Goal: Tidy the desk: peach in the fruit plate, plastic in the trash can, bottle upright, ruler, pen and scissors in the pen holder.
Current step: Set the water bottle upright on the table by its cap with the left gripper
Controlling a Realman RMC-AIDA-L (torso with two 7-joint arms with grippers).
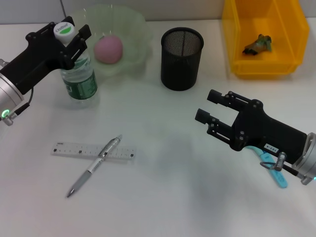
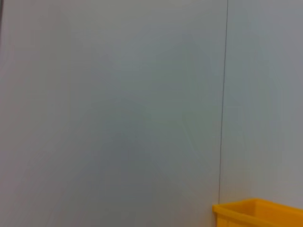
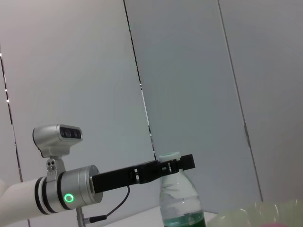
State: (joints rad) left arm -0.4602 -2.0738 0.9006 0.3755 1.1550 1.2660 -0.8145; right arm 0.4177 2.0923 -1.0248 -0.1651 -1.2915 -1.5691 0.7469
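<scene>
On the white desk, the yellow trash can holds a scrap of plastic; the peach sits in the green fruit plate beside the black pen holder. The left gripper is clamped around the upright bottle just below its cap. The right gripper hovers with fingers spread, above the scissors. The pen lies across the ruler.

White desk; bottle, fruit plate, pen holder, trash can, ruler, pen, scissors
</scene>
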